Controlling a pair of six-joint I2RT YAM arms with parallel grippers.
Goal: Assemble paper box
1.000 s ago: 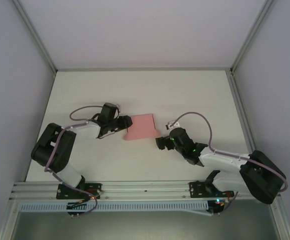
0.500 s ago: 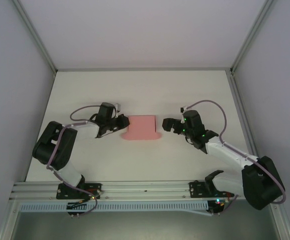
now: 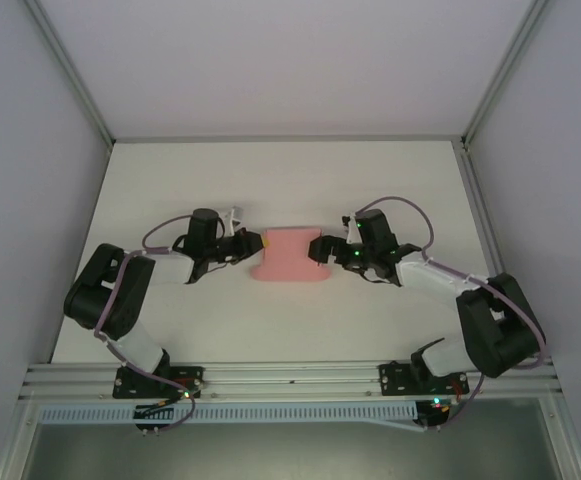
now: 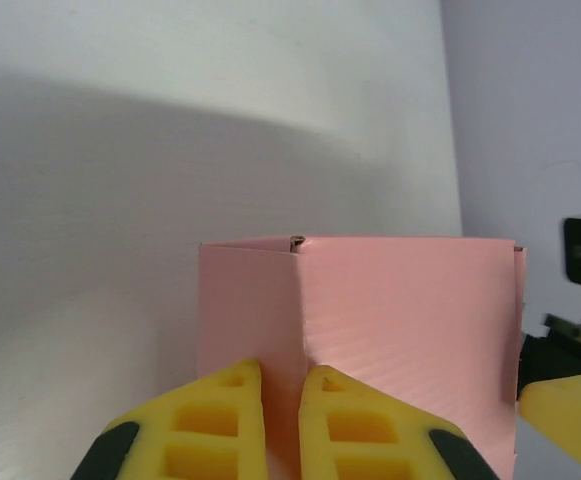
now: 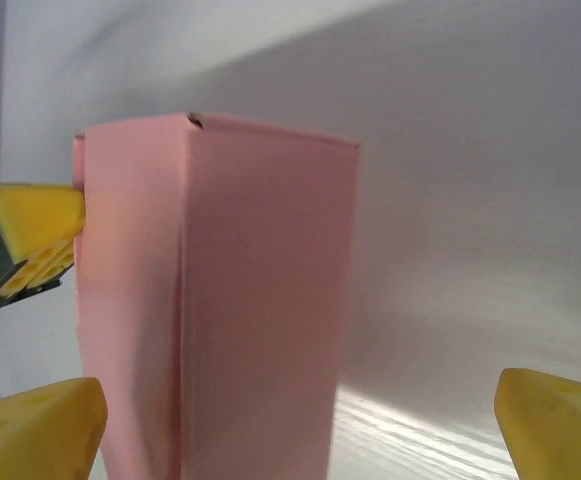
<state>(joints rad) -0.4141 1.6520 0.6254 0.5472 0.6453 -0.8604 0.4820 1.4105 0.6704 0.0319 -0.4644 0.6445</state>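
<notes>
The paper box [image 3: 290, 256] sits on the white table [image 3: 270, 180], about midway between the two arms. It is pink and folded up into a small rectangular shape.

The left gripper [image 3: 252, 246] meets the box's left end. Its jaws are clenched on a thin folded edge of the card. The right gripper [image 3: 320, 249] is at the opposite end with its jaws spread wide and holding nothing.

From above, the box reads as a flat pink patch with a small tab sticking out at each lower corner, and the grip itself is too small to judge.

The left wrist view gives the detail. The left gripper [image 4: 282, 425] has its two yellow fingers [image 4: 210, 430] almost together with a sliver of pink between them, right at a vertical crease of the paper box [image 4: 400, 330].

In the right wrist view, the paper box [image 5: 260, 300] stands tall between the parted tips of the right gripper [image 5: 300, 430]. It is close beside one tip and well apart from the other. Whether the near tip touches the card cannot be told.
</notes>
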